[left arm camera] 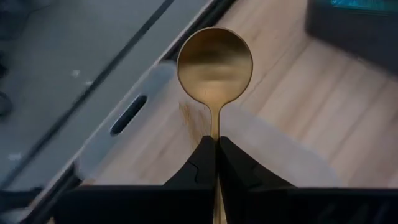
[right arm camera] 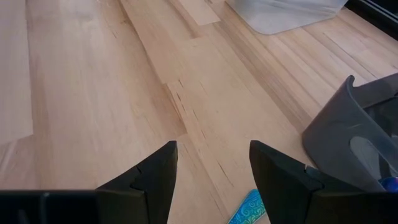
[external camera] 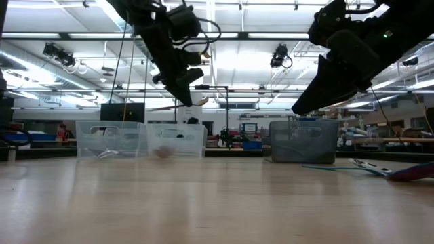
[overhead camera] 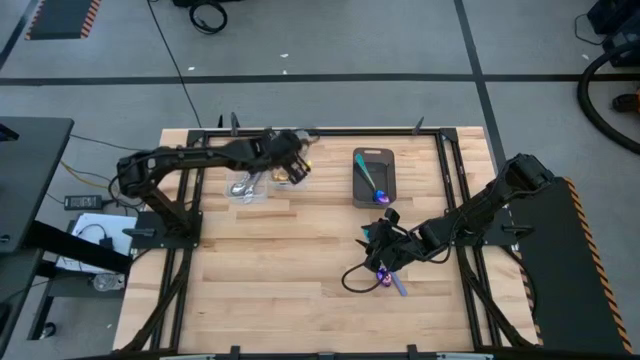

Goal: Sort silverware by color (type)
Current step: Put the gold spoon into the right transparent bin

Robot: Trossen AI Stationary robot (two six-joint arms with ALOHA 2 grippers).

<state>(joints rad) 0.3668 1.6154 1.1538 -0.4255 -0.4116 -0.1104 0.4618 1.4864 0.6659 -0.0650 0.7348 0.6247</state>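
Observation:
My left gripper (overhead camera: 292, 168) is shut on a gold spoon (left arm camera: 214, 65) and holds it in the air over the clear bins (overhead camera: 250, 188) at the table's far left; it also shows in the low view (external camera: 184, 87). A silver spoon (overhead camera: 240, 187) lies in one clear bin. My right gripper (right arm camera: 211, 168) is open and empty, above the table near a blue-purple spoon with a teal handle (overhead camera: 392, 281), which lies flat on the wood. Another blue-purple spoon (overhead camera: 376, 186) lies in the dark grey bin (overhead camera: 360, 160). My left gripper pinches the gold spoon's handle (left arm camera: 216, 132) between its two fingers, just behind the bowl. The handle runs back along the fingers, and the bowl sticks out past the fingertips. The spoon is lifted clear, above a clear bin's rim (left arm camera: 134, 112).
Two clear bins (external camera: 108, 139) (external camera: 176, 139) and the dark grey bin (external camera: 303, 140) stand along the far side. The teal handle (right arm camera: 249, 208) lies just beside my right gripper's fingers. Bare wood fills the table's middle and near left. A black frame borders the table.

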